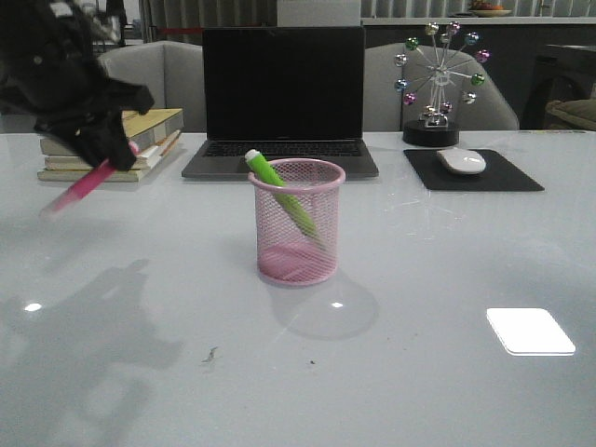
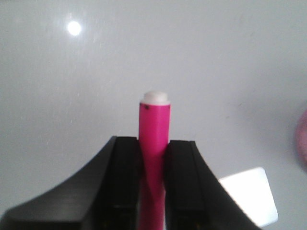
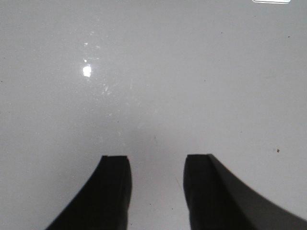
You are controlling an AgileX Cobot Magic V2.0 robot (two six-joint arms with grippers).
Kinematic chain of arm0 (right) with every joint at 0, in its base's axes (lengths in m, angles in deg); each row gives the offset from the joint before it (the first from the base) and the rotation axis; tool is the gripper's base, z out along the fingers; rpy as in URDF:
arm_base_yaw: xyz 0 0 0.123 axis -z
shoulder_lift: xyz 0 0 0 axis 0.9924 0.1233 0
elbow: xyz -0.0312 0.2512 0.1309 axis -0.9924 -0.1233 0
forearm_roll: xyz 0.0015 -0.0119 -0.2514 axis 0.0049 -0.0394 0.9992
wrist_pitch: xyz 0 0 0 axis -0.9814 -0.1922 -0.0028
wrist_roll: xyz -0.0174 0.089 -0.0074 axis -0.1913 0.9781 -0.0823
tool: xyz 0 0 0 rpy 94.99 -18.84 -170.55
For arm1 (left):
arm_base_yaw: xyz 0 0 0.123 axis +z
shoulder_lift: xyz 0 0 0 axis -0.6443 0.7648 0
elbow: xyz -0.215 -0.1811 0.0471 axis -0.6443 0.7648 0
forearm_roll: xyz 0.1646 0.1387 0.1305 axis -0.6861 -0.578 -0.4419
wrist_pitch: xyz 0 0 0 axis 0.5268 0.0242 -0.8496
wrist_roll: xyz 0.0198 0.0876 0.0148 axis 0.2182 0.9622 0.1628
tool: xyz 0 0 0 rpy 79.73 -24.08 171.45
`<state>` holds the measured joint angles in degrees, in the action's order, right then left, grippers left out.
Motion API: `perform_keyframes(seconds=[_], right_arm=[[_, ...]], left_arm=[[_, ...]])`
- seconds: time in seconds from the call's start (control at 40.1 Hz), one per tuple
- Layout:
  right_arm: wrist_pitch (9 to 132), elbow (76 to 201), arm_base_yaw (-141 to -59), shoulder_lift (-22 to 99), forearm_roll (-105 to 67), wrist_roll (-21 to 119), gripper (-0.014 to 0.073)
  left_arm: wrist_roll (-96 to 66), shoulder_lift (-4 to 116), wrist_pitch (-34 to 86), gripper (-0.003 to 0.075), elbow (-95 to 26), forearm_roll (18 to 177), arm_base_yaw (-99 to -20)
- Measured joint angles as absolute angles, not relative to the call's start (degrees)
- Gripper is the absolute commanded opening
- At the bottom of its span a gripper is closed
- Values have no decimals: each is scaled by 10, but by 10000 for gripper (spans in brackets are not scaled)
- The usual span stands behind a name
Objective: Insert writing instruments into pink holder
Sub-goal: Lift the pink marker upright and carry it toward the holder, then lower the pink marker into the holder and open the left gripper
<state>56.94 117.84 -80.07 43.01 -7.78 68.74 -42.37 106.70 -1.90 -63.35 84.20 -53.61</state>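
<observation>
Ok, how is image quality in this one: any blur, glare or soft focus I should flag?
Front view: left end effector and pink highlighter smeared by motion blur; window glare patch on the table; the pink holder is sharp. Left wrist view: highlighter soft, with a glare spot. Right wrist view: right end effector over bare table, small glare spot only.

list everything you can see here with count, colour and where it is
green marker: 1, bright green, leaning inside the cup, pale cap above the rim
pink marker: 1, hot pink, in the air at far left, tilted
cup: 1, pink mesh, table centre
laptop: 1, black, open, behind the cup
books: a stack, yellowish, back left
mouse: 1, white, on the mat
mat: 1, black, back right
ferris wheel toy: 1, coloured balls, behind the mat
table: 1, glossy white
left gripper: black, shut on the pink marker
right gripper: black, open, empty, over bare table
</observation>
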Motion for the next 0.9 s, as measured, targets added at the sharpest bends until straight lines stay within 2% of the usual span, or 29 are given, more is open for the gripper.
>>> perform_keyframes(seconds=[0.249, 0.573, 0.747, 0.897], right_arm=[[567, 1178, -800, 430, -78, 687, 395], [561, 1178, -800, 430, -68, 687, 395], [561, 1178, -800, 430, -67, 687, 395], [561, 1178, -800, 430, -64, 687, 395]], left_arm=[[-422, 1006, 92, 92, -633, 860, -594], [-422, 985, 323, 92, -571, 895, -707], [-422, 985, 486, 92, -499, 901, -772], [-429, 985, 678, 92, -421, 907, -823]])
